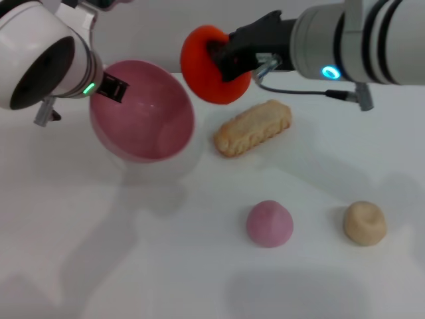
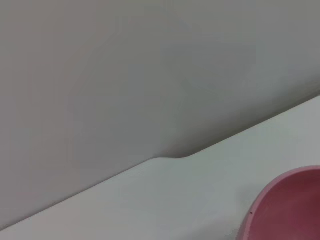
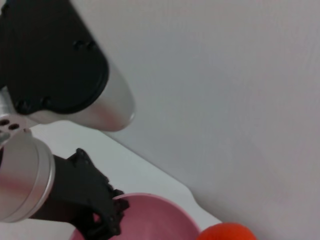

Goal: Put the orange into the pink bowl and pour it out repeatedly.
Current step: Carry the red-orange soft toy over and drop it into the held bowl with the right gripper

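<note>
The orange (image 1: 209,63) hangs in the air at the back centre, with my right gripper (image 1: 222,56) shut on it, just right of the pink bowl's rim. A sliver of the orange (image 3: 227,232) also shows in the right wrist view. The pink bowl (image 1: 143,109) is lifted and tilted, its opening facing the camera and nothing inside. My left gripper (image 1: 111,88) is shut on the bowl's far left rim. In the right wrist view the left gripper (image 3: 102,217) clamps the bowl (image 3: 155,220). Only the bowl's edge (image 2: 285,205) appears in the left wrist view.
A long beige biscuit-shaped toy (image 1: 252,127) lies right of the bowl. A small pink dome-shaped lump (image 1: 269,224) and a beige round lump (image 1: 364,223) sit nearer the front on the white table (image 1: 133,252). A grey wall stands behind.
</note>
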Robot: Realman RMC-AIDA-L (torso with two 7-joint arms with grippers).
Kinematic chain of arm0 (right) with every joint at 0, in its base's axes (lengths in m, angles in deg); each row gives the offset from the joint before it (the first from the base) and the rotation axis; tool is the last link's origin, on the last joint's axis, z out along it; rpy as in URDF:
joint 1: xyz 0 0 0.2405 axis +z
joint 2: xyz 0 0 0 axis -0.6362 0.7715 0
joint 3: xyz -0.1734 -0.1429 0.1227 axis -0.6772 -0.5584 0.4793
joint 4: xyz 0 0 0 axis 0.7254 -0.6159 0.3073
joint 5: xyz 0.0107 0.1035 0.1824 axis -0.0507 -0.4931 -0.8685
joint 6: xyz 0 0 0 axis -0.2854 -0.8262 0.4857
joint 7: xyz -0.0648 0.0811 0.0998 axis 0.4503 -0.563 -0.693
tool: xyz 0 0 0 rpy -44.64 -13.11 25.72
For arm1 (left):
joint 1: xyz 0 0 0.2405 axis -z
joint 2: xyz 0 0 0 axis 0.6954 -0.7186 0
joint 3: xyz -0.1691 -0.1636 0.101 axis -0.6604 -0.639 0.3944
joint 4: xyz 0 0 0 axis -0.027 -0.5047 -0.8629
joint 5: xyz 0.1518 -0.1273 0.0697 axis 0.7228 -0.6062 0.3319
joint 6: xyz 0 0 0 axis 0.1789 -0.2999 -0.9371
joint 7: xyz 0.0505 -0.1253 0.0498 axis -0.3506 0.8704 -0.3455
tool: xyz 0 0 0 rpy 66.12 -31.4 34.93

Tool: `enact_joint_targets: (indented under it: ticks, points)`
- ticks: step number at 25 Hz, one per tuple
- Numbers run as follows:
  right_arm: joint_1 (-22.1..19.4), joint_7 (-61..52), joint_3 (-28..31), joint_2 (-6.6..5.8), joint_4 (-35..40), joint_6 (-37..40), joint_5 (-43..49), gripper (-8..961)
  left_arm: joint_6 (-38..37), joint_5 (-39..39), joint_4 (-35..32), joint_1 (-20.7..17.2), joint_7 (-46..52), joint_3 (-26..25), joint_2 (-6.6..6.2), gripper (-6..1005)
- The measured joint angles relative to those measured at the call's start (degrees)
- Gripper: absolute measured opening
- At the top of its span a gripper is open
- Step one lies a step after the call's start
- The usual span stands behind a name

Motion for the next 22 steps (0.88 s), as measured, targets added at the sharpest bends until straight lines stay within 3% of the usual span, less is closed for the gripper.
enact_joint_targets:
  ticks: [13, 22]
  points:
    - [2.45, -0.02, -1.24, -0.19, -6.77, 4.88, -3.20, 57, -0.34, -1.86, -0.37, 0.43, 0.32, 0.73, 0.01, 47]
    - [7.06, 0.31, -1.37, -0.42, -14.73, 6.47, -5.38, 56, -0.88, -2.65, -0.42, 0.86, 0.03, 0.36, -0.03, 47]
